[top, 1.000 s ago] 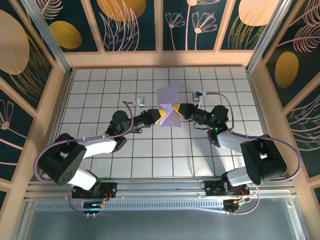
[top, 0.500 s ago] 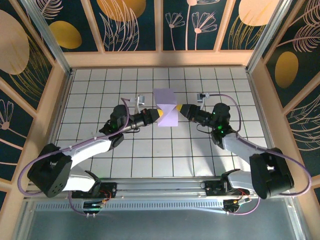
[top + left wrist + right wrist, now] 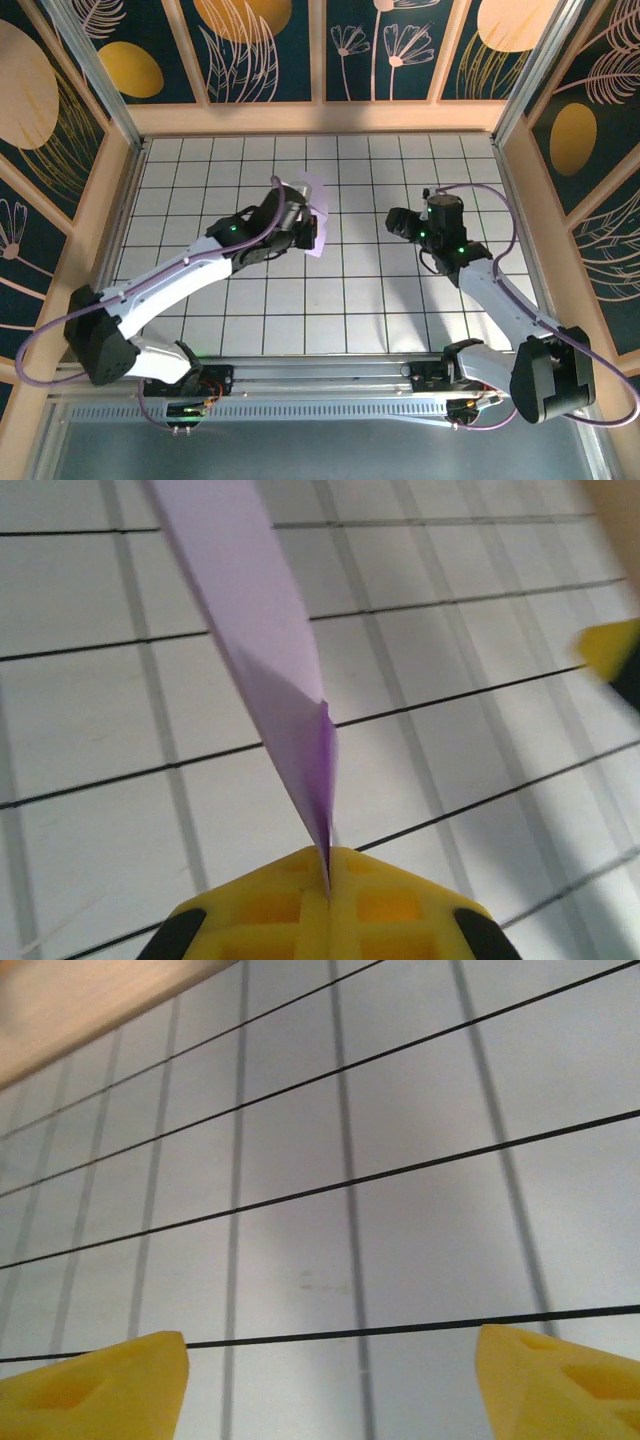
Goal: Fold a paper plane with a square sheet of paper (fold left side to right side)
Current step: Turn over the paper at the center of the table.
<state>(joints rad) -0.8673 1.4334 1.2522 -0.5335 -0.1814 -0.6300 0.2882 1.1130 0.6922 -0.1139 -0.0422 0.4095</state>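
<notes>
The lavender sheet of paper (image 3: 318, 198) is folded and hangs off the table just left of centre, pinched by my left gripper (image 3: 305, 230). In the left wrist view the paper (image 3: 250, 620) rises edge-on as a narrow blade from between the yellow fingers (image 3: 390, 905), with my left gripper (image 3: 327, 865) shut on its lower corner. About two tiles to the right of the sheet, my right gripper (image 3: 393, 221) is apart from it. In the right wrist view my right gripper (image 3: 330, 1380) stands open over bare tiles, nothing between its yellow fingertips (image 3: 110, 1385).
The white gridded table (image 3: 330, 310) is boxed in by wooden walls (image 3: 320, 118) at the back and both sides. A yellow fingertip of the right gripper (image 3: 610, 650) shows at the right edge of the left wrist view.
The right gripper has opened, let go of the paper and drawn back to the right. The left gripper has shut on the paper and carried it left, turning it more edge-on.
</notes>
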